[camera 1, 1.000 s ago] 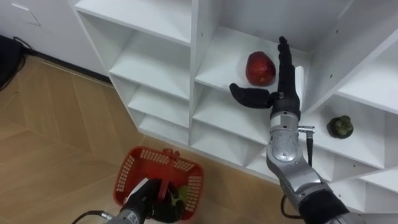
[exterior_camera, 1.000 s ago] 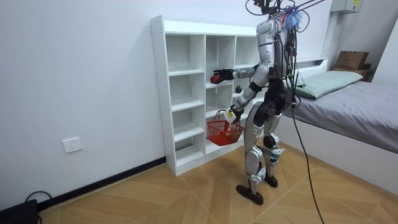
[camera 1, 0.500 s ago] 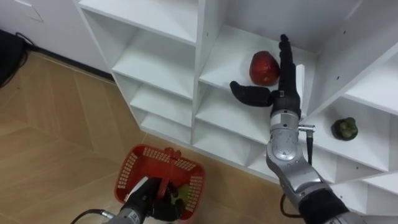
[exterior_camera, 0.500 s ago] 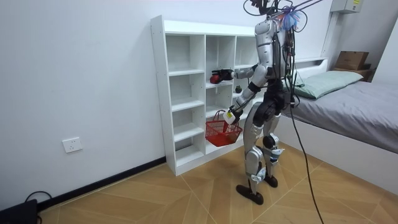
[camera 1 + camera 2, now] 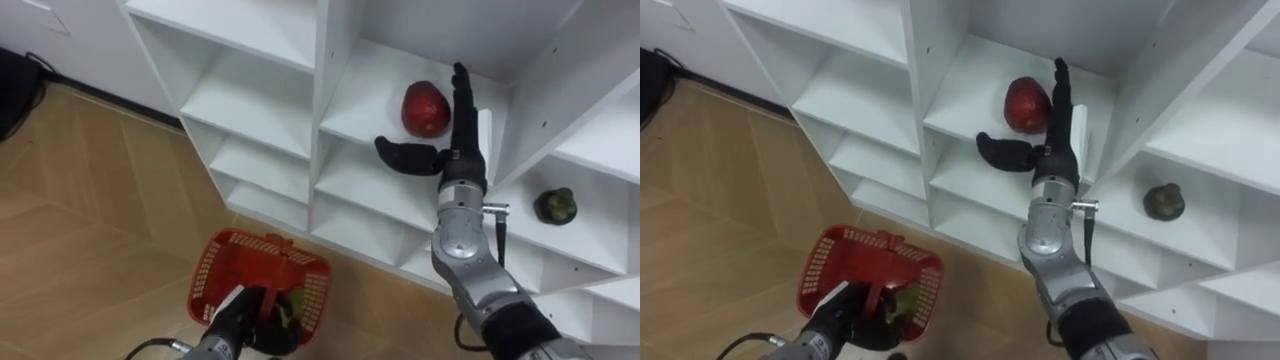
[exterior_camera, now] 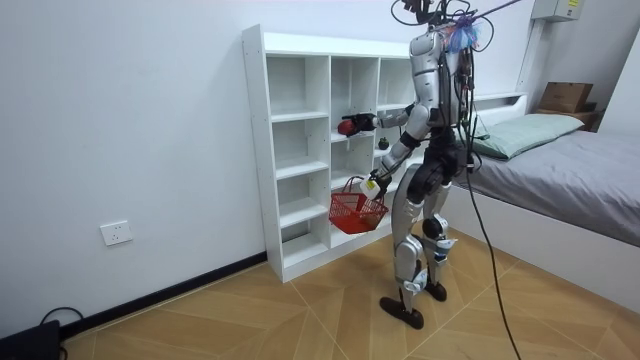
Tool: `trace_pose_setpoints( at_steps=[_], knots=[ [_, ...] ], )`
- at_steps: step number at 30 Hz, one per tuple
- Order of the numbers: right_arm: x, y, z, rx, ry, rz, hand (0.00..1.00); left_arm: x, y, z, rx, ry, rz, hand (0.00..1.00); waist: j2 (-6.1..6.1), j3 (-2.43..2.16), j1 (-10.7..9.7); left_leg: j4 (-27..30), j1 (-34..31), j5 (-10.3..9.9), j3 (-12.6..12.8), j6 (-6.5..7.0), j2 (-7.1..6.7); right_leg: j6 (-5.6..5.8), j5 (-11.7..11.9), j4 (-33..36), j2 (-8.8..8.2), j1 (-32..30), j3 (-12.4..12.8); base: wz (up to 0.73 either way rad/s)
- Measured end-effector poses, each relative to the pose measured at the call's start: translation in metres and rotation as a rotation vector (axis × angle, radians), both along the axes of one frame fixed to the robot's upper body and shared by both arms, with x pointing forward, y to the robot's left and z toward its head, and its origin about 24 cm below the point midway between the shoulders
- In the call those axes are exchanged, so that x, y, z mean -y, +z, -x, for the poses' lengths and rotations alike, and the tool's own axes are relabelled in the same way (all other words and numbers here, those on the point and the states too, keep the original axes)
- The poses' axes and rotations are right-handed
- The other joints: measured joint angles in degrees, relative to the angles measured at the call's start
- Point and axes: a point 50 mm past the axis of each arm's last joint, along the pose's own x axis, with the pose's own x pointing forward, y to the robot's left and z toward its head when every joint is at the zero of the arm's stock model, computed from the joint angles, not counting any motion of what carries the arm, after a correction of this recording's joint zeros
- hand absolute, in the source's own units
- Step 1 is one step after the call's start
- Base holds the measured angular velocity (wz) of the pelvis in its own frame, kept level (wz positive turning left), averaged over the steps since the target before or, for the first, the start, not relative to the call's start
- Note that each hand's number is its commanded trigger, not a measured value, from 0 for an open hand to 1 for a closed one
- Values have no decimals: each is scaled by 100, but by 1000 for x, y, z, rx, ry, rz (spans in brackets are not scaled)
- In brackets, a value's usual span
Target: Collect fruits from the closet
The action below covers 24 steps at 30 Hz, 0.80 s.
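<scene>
A red fruit (image 5: 424, 108) lies on a shelf of the white closet (image 5: 262, 98), in an upper middle compartment. My right hand (image 5: 460, 160) is open. Its straight fingers stand up along the fruit's right side and its thumb sticks out left below the fruit, with nothing grasped. Low at the left, my left hand (image 5: 240, 320) is shut on the handle of a red mesh basket (image 5: 212, 275). A green fruit (image 5: 286, 312) lies inside it. A dark green fruit (image 5: 555, 206) sits in the compartment to the right.
In the room view the robot stands upright facing the closet (image 6: 290, 150), with the basket (image 6: 352, 212) hanging at knee height. A bed (image 6: 560, 150) stands behind it on the room view's right. The lower shelves hold nothing. Wooden floor lies below.
The eye view has shifted a little, so the shelves sit slightly further right. The basket has swung a bit toward the closet. My right hand stays beside the red fruit.
</scene>
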Motion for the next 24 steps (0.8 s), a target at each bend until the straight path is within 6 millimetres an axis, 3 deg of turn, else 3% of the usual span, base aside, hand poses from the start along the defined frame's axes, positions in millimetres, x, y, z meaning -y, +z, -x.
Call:
trace_pose_setpoints(
  at_steps=[14, 16, 17, 20, 24],
  knots=[
    [5, -4, -6, -35, -12, 20, 0, 0, 0, 0, -8, -1, -5, 100, 9, 4, 10, 46, 25, 2, -23, 3, -3, -1, 1, 42, -7, 40, -19, 1],
    [6, -5, -6, -41, -15, 22, 7, 0, 0, 0, -8, -3, -5, 100, 10, 4, 8, 57, 36, 2, -38, 3, -4, -1, 1, 34, -7, 70, -38, 6],
    [7, -6, -7, -44, -18, 24, 24, 1, 0, -1, -7, -8, -5, 100, 13, 5, 3, 79, 32, 2, -56, 3, -5, -1, 1, 32, -9, 85, -85, 9],
    [9, -6, -8, -48, -27, 25, 46, 4, 0, -1, -8, -21, -2, 100, 24, 9, 9, 99, 29, 2, -57, 3, -2, -1, 1, 36, -12, 99, -112, 4],
    [17, -5, -10, -46, -72, 23, 64, 6, 1, -3, -3, -36, 0, 100, 47, 5, 8, 122, 27, 2, -57, 3, 0, -3, 2, 35, -12, 124, -127, 2]
  ],
)
